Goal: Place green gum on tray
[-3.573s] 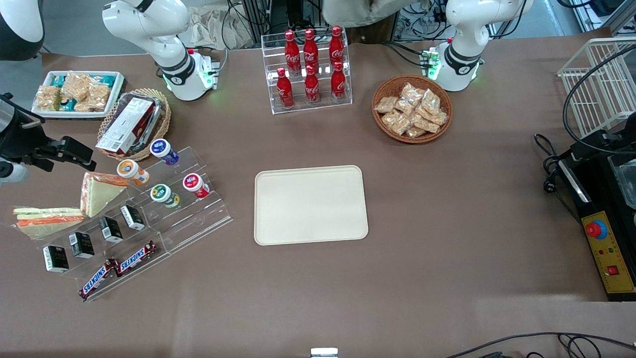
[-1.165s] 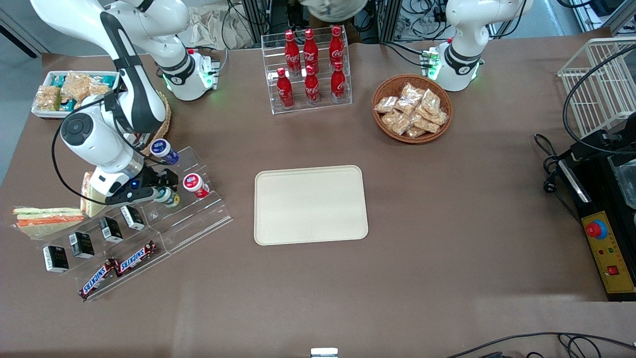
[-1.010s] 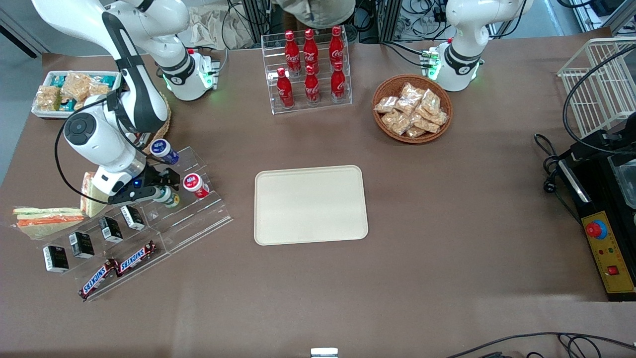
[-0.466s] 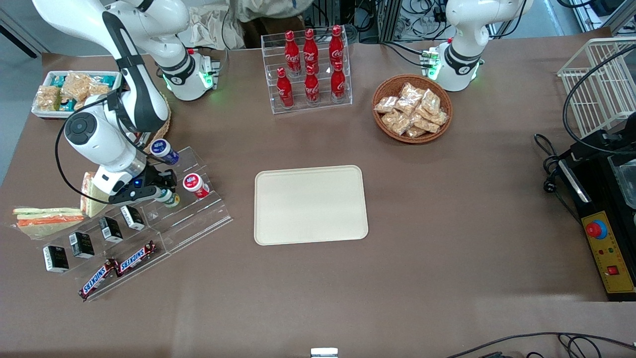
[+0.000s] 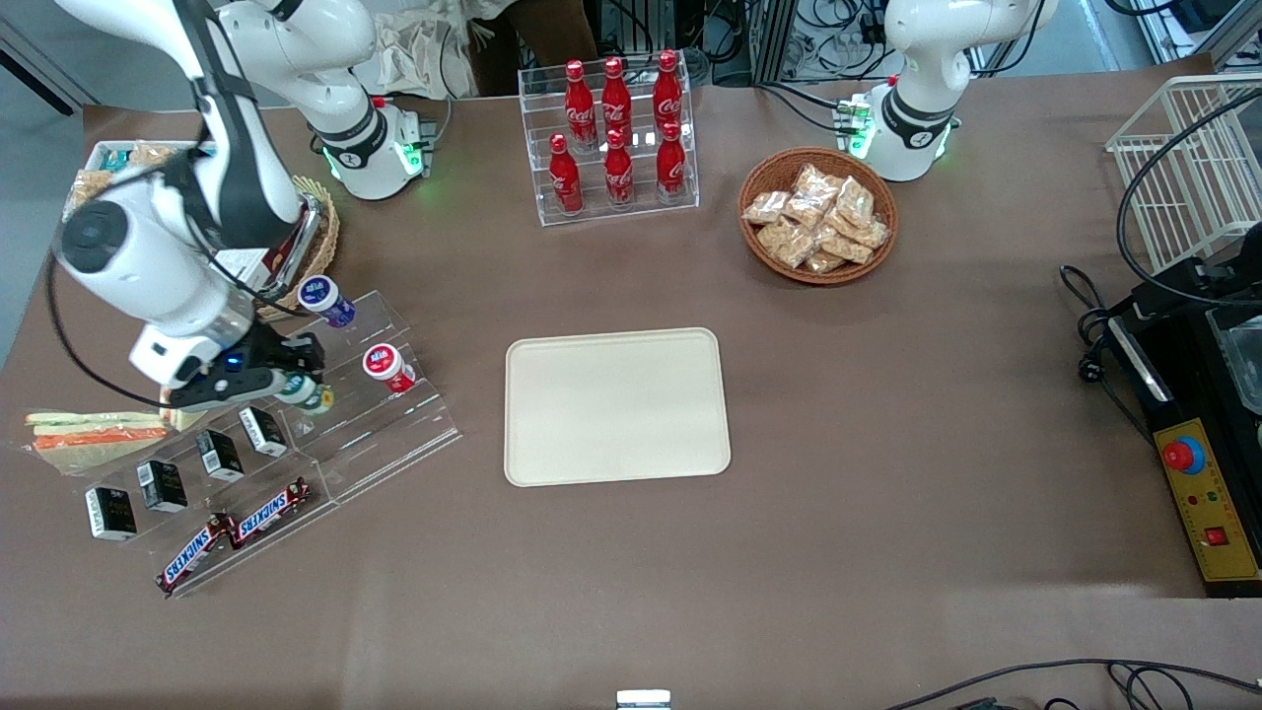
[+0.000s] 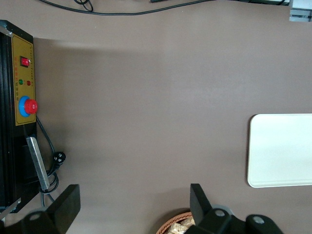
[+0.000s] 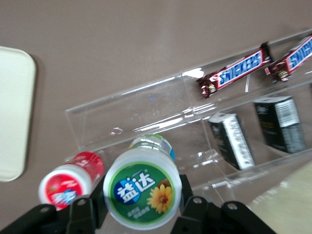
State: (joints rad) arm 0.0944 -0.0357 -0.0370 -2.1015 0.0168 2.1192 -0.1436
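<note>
- Holding the green gum (image 7: pixel 142 193) clamped in my pincer (image 5: pixel 296 387), above the clear stepped rack (image 5: pixel 394 419).
- Tray (image 5: pixel 616 405) sits well apart, toward the parked arm's end.

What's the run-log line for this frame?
phase: lift | gripper: shut on green gum, above clear rack | tray: bare | placed: no

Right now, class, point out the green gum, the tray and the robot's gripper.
green gum (image 7: pixel 142 192): right wrist view, on its round green lid.
tray (image 5: pixel 616 406): front view, on its bare cream floor.
gripper (image 5: pixel 296 383): front view, midway between its fingertips, at the gum.
</note>
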